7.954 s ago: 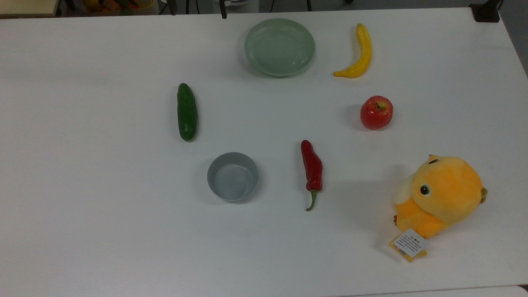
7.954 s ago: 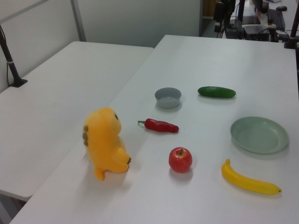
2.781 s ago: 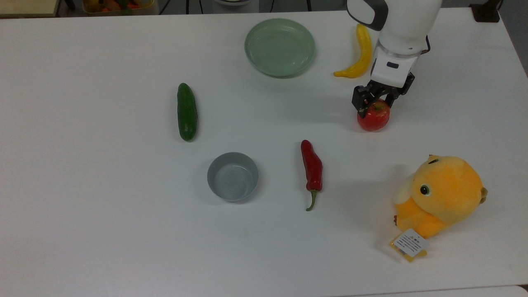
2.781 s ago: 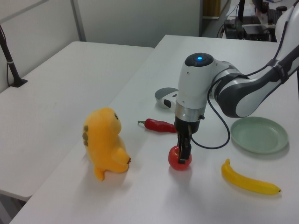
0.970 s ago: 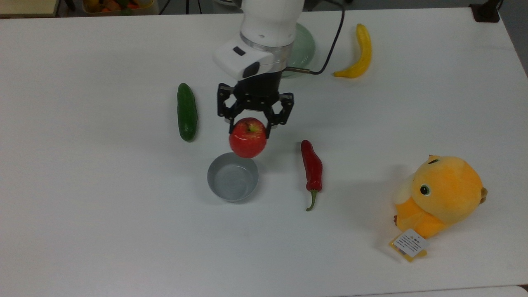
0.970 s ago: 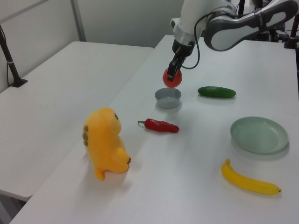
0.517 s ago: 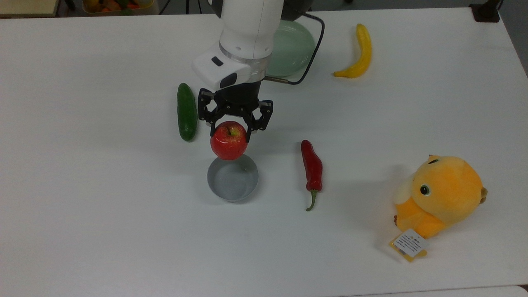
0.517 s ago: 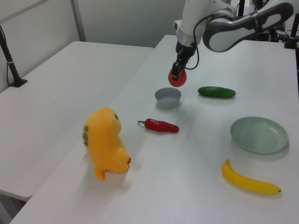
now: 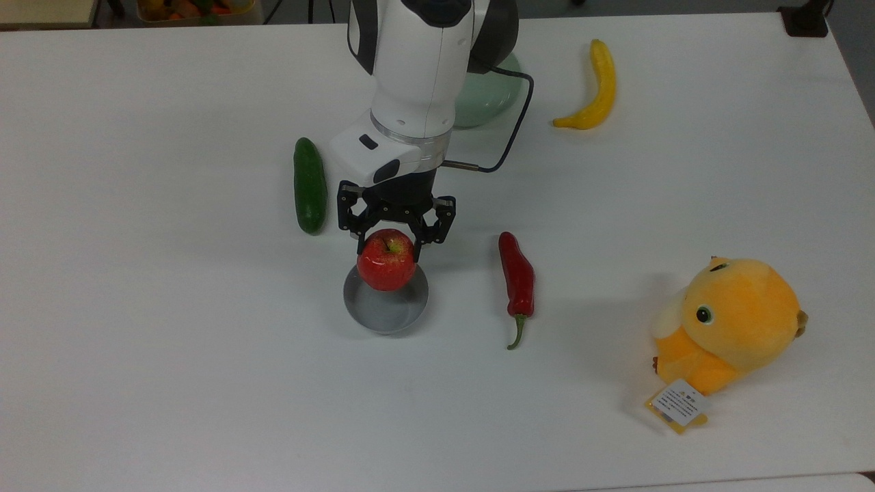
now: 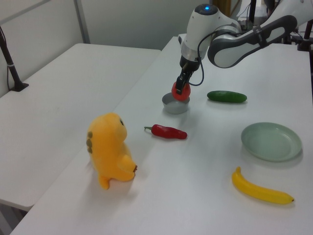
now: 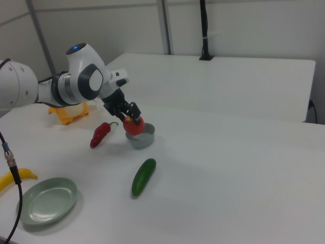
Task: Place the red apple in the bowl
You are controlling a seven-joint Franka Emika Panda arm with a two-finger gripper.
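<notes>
Glossy red apple [image 9: 386, 268] lowered over bowl [image 9: 386, 307]

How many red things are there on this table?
2: the red apple, held in the gripper just over the grey bowl, and a red chili pepper lying to the top view's right of the bowl.

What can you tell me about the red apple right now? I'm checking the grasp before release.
The red apple is round, glossy red, stem dimple up. The gripper holds it from above, a finger at each side. It hangs upright over the grey bowl, low at the rim; contact with the bowl cannot be told.
</notes>
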